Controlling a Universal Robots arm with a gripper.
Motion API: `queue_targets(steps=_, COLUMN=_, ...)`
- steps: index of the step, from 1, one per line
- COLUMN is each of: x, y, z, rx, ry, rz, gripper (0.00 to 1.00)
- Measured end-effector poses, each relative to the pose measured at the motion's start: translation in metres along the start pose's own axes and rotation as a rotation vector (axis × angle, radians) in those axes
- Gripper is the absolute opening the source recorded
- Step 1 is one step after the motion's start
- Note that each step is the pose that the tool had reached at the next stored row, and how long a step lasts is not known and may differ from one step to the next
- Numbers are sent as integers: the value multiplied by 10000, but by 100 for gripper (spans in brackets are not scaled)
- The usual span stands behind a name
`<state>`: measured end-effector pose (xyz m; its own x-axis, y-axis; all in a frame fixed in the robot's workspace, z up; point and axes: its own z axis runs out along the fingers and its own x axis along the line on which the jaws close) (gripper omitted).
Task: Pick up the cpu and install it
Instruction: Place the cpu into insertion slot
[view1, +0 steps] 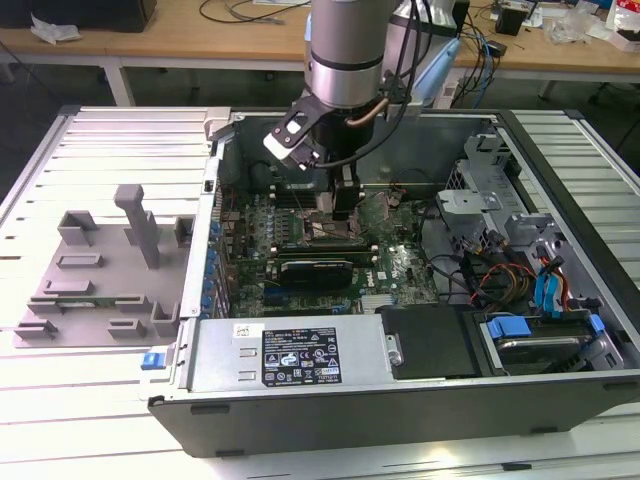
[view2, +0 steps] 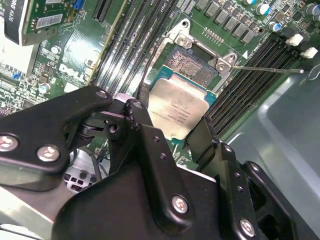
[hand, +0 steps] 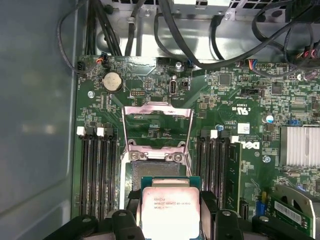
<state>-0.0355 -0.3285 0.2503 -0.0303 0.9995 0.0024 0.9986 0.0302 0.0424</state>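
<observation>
The cpu (view2: 180, 107), a silvery square chip on a green rim, sits between the black fingers (view2: 137, 117) of my gripper (view2: 172, 127), which is shut on it. In the first wrist view the cpu (hand: 167, 207) hangs over one edge of the open socket (hand: 152, 172), partly covering it; I cannot tell whether the two touch. The socket's metal load plate (hand: 157, 127) is swung up and open. In the exterior view my gripper (view1: 338, 205) is lowered inside the computer case, just over the green motherboard (view1: 400, 265).
Black memory slots (hand: 97, 170) flank the socket on both sides. A thin metal lever (view2: 265, 70) sticks out beside it. Cables (view1: 490, 275) and drive cages (view1: 540, 335) crowd the case on the exterior view's right. A grey holder block (view1: 100, 270) stands outside it on the left.
</observation>
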Motion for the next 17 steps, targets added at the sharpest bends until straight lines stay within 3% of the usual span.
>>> queue_targets(steps=9, x=71, y=-12, z=295, rx=0, ry=-9, rz=-12, gripper=55)
queue_targets(steps=15, x=76, y=-42, z=421, rx=0, ry=-11, rz=-12, gripper=55)
queue_targets(steps=17, x=76, y=-43, z=427, rx=1, ry=-13, rz=-14, gripper=55)
